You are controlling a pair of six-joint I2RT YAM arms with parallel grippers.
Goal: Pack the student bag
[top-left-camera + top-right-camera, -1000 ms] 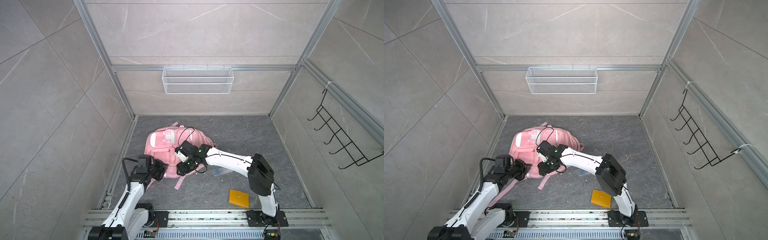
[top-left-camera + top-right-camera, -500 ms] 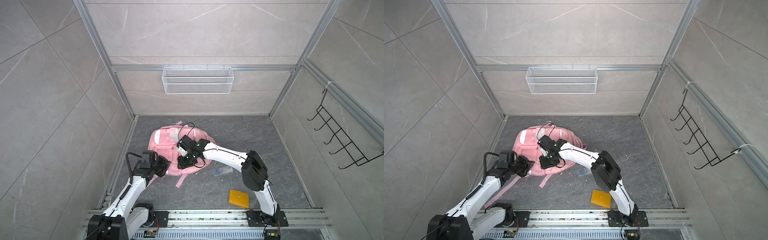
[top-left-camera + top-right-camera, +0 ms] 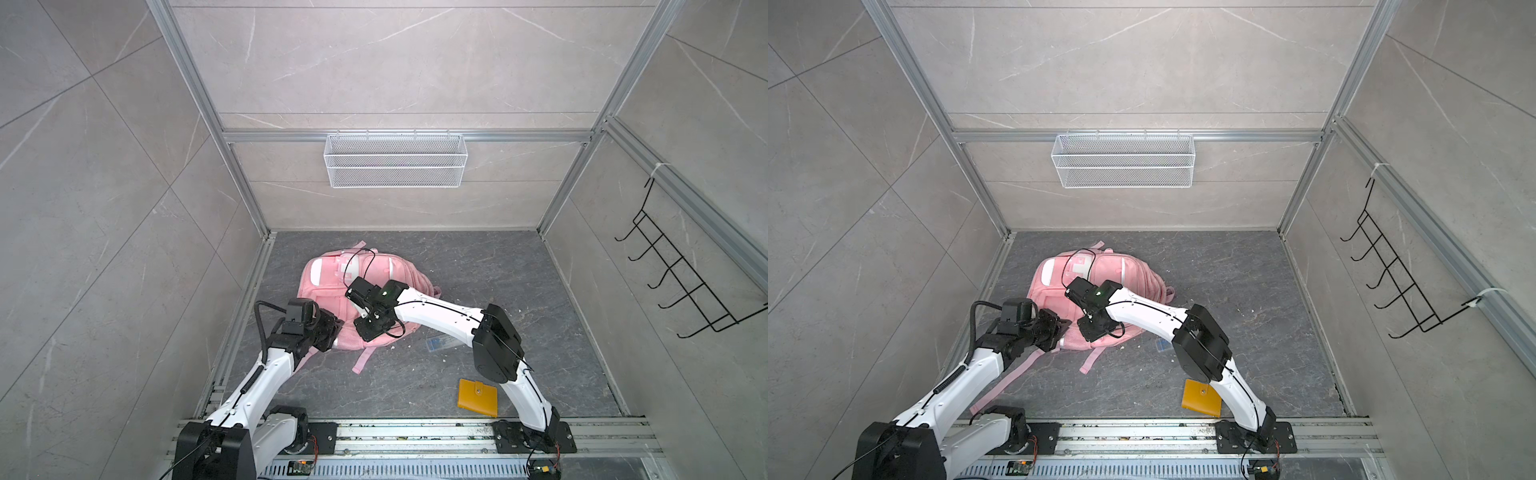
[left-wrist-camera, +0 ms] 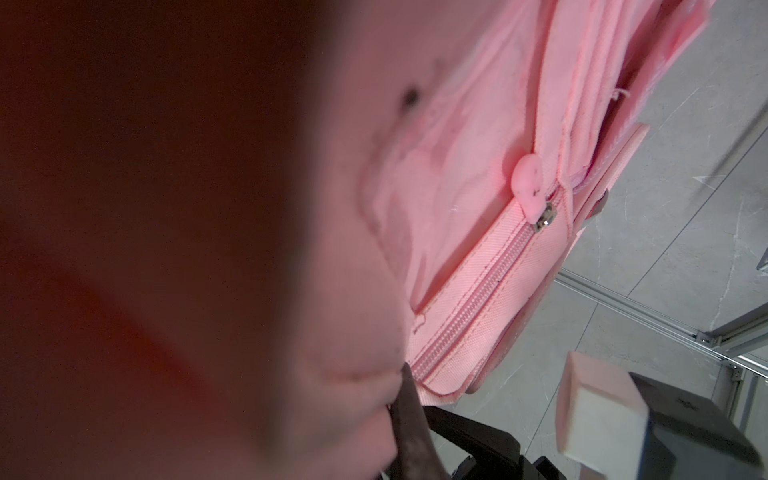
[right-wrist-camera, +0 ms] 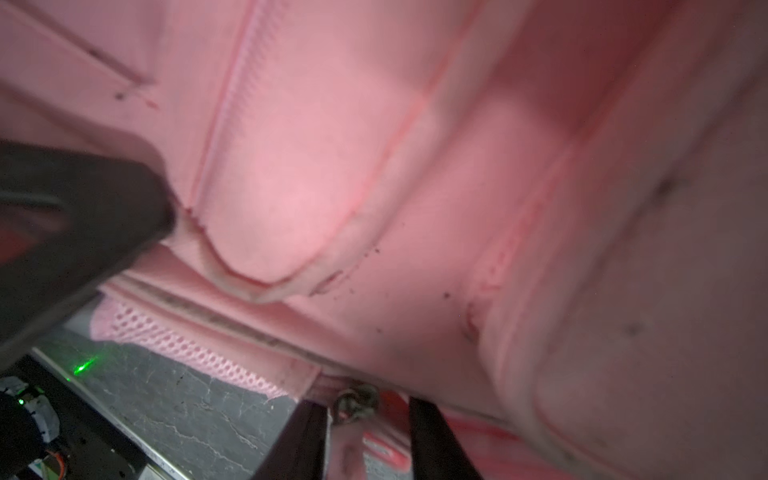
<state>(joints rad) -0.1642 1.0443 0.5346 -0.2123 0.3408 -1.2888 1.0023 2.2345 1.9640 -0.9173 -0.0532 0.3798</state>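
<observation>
The pink backpack (image 3: 328,286) (image 3: 1133,278) lies flat on the grey floor (image 3: 478,270), white-trimmed pockets facing up, with one strap (image 3: 362,361) trailing off its near edge.

The left gripper (image 3: 334,328) (image 3: 1062,328) sits at the backpack's near left corner. Its jaws are pressed together on a fold of the pink fabric, which bunches blurred against the left wrist camera. A closed side zip (image 4: 469,291) with a round pink tab (image 4: 527,183) runs just beside it.

The right gripper (image 3: 368,332) (image 5: 368,432) points down at the backpack's near edge, just right of the left one. Its dark fingers (image 5: 303,440) stand apart, with a small metal zip pull (image 5: 357,403) between them.

A yellow wallet (image 3: 478,397) (image 3: 1200,397) lies well to the backpack's near right. A small clear item (image 3: 440,344) lies closer, its blue print too small to read. A white wire basket (image 3: 395,166) hangs on the wall beyond the backpack.
</observation>
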